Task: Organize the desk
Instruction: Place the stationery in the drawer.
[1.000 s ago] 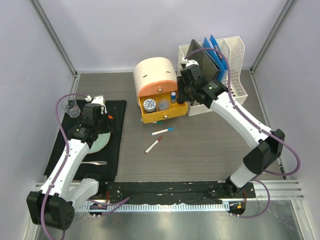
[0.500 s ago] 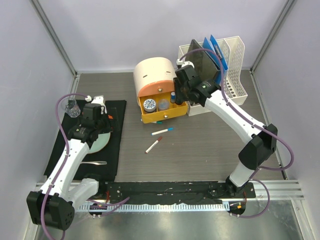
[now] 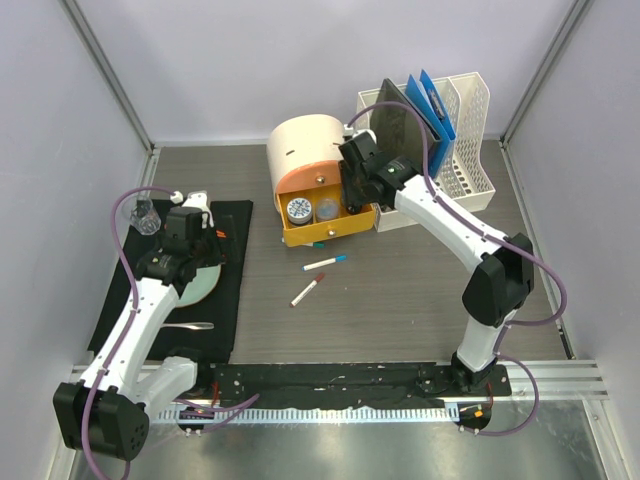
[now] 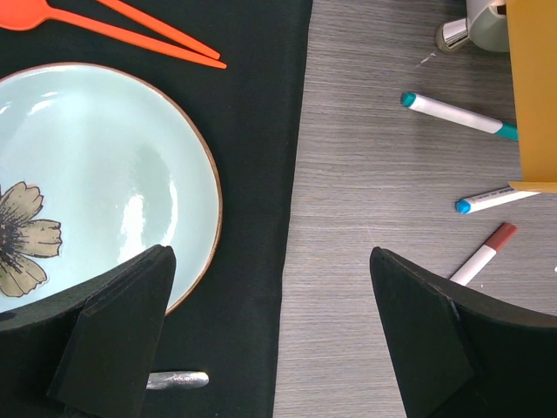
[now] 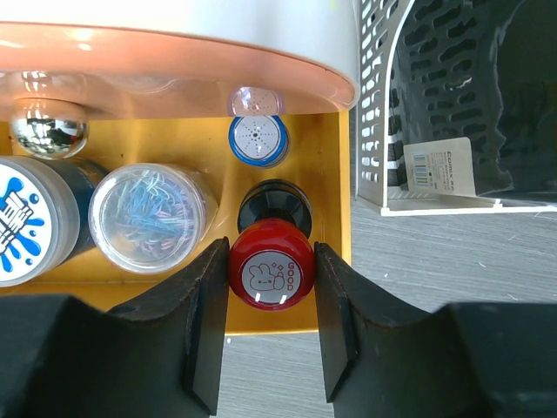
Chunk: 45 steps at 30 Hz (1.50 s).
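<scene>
The desk [image 3: 400, 290] is dark wood-grain. My right gripper [image 5: 271, 261] is shut on a red round-topped stamp [image 5: 271, 270] with a rabbit and "GOOD" on its cap. It holds the stamp upright over the right end of the yellow drawer [image 5: 329, 165], seen from above as right gripper [image 3: 352, 185] at the drawer [image 3: 335, 230]. Inside the drawer are a paper-clip jar [image 5: 152, 213], a blue-white jar [image 5: 22, 218] and a small blue-capped bottle [image 5: 258, 139]. My left gripper [image 4: 270, 261] hangs open over the black mat's [image 4: 261, 131] right edge, beside a pale blue plate [image 4: 96, 165].
Three markers lie on the desk: teal [image 4: 457, 113], blue [image 4: 496, 198], red [image 4: 483, 257]. Orange chopsticks [image 4: 157, 35] and a spoon [image 3: 190, 325] lie on the mat. A white file rack [image 3: 470, 150] holding blue folders [image 3: 430, 100] stands right of the cream organizer [image 3: 310, 145]. A glass [image 3: 146, 215] stands far left.
My right arm has swung left from beside the file rack, carrying the stamp to above the drawer's right end. The left arm has not moved.
</scene>
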### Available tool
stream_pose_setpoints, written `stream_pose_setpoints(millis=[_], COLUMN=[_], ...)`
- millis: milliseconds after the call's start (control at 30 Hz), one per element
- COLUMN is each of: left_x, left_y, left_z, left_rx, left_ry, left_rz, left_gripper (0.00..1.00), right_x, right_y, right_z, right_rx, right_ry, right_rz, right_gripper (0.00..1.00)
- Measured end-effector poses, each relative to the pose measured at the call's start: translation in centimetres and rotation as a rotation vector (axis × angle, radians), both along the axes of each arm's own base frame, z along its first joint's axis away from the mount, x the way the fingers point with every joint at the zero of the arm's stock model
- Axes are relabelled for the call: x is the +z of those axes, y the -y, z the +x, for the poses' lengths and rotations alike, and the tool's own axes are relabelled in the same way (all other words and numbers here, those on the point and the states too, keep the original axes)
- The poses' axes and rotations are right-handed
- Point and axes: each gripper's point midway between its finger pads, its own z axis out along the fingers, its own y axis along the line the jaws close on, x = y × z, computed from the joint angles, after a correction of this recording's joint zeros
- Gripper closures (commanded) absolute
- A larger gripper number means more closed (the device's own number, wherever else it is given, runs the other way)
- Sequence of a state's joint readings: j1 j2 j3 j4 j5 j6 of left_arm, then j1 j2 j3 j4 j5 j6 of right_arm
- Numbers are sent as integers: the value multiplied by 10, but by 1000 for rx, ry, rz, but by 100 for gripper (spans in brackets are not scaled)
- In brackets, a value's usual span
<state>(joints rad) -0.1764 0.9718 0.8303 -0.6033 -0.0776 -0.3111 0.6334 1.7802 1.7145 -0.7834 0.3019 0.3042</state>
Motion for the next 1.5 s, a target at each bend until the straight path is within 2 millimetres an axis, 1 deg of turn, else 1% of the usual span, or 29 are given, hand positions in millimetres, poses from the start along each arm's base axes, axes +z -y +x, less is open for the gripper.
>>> stream_pose_setpoints(millis=[67,200,400,533,700,733,833,900,1000,1033,1067,1167,1267,1400,1433,1500], left_x=[0,0,0,0,0,0,0,0,0,0,0,0,1,1,1,1], left_y=[0,0,0,0,0,0,0,0,0,0,0,0,0,0,0,0], left_z=[0,0,0,0,0,0,0,0,0,0,0,0,0,1,1,1], left_rx=[0,0,0,1,0,0,0,0,0,0,0,0,0,0,0,0], left_ry=[0,0,0,0,0,0,0,0,0,0,0,0,2,3,3,3], left_rz=[0,0,0,0,0,0,0,0,0,0,0,1,0,0,0,0], left_gripper=[0,0,0,0,0,0,0,0,0,0,0,0,0,0,0,0], right_x=[-2,-6,-13,-20,-27,-27,-27,-27,-27,-27,-27,-27,-26,-24,-23,-20], right_y=[0,-1,-2,-2,-2,-2,-2,-3,-3,-3,-3,-4,-4,-5,-5,-6], right_z=[1,1,5,7,9,9,10,11,11,11,12,12,13,13,14,15], right_rx=[0,-1,-6,-11,-14,-14,-17,-18,-18,-18,-18,-18,-19,-21,-21,-21], right_ry=[-4,-9,-17,-26,-36,-36,-33,-31,-31,-31,-31,-29,-28,-25,-23,-16], right_rz=[-4,-10,-21,-34,-48,-48,-50,-50,-50,-50,-50,-50,-48,-43,-42,-36], right_gripper=[97,91,87,82,80,78,74,70,68,66,61,58,52,50,47,47])
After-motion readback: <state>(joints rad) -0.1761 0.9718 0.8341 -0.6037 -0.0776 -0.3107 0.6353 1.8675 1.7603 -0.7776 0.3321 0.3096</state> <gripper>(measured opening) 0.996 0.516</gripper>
